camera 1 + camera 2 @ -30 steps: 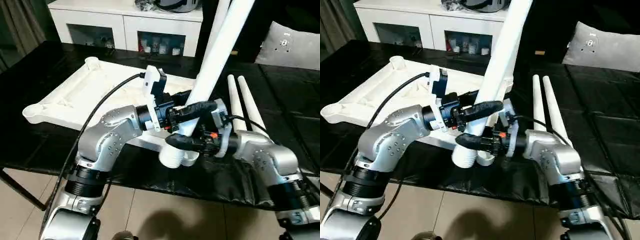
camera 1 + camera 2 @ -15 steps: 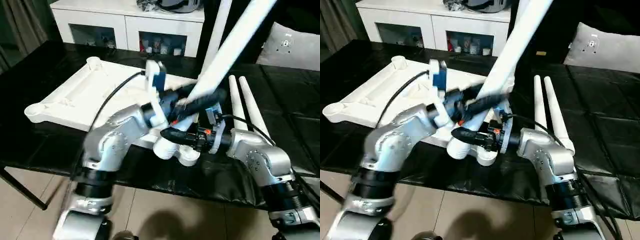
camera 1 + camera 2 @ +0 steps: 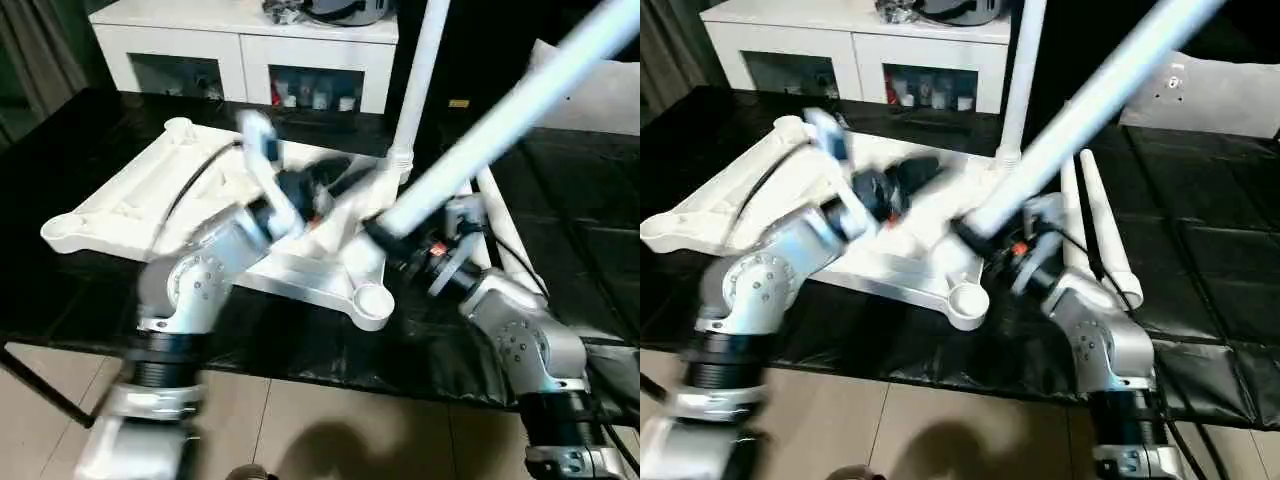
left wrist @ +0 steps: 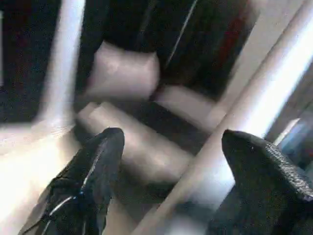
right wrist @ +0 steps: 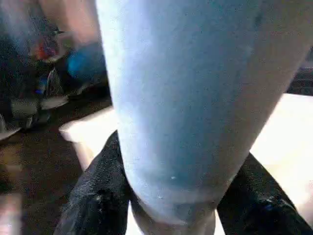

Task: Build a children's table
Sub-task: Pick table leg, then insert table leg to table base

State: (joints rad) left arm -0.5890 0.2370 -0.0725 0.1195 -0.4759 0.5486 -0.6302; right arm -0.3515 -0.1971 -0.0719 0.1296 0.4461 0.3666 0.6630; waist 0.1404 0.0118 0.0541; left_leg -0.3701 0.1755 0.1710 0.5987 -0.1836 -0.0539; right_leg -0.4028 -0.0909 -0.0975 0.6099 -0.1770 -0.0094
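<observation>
We are clamping our right gripper (image 5: pixel 171 196) on a leg (image 3: pixel 500 130), its two black fingers (image 5: pixel 98 196) pressing either side of the white shaft close to its thick end, so that the leg is slanting up and away to the right, well off the black table (image 3: pixel 60 290). Our left gripper (image 4: pixel 166 171) is standing wide apart and holding nothing; between its fingers (image 4: pixel 93 171) we are seeing the slanted leg passing beyond them, untouched. Seen from the head, our left arm (image 3: pixel 200 280) is reaching over the near part of the tabletop (image 3: pixel 150 190), and our right arm (image 3: pixel 520 330) is rising from the right, its gripper sitting just above the tabletop's near right edge. The tabletop is lying upside down on the black table, ribbed underside up, with its near corner socket (image 3: pixel 372 300) open. At its far right corner a second leg (image 3: pixel 420 70) is standing upright in its socket. Two more legs (image 3: pixel 1085 210) are lying side by side on the black table, just right of the tabletop and behind our right wrist. A white cabinet (image 3: pixel 240 50) with glass doors is standing beyond the table.
</observation>
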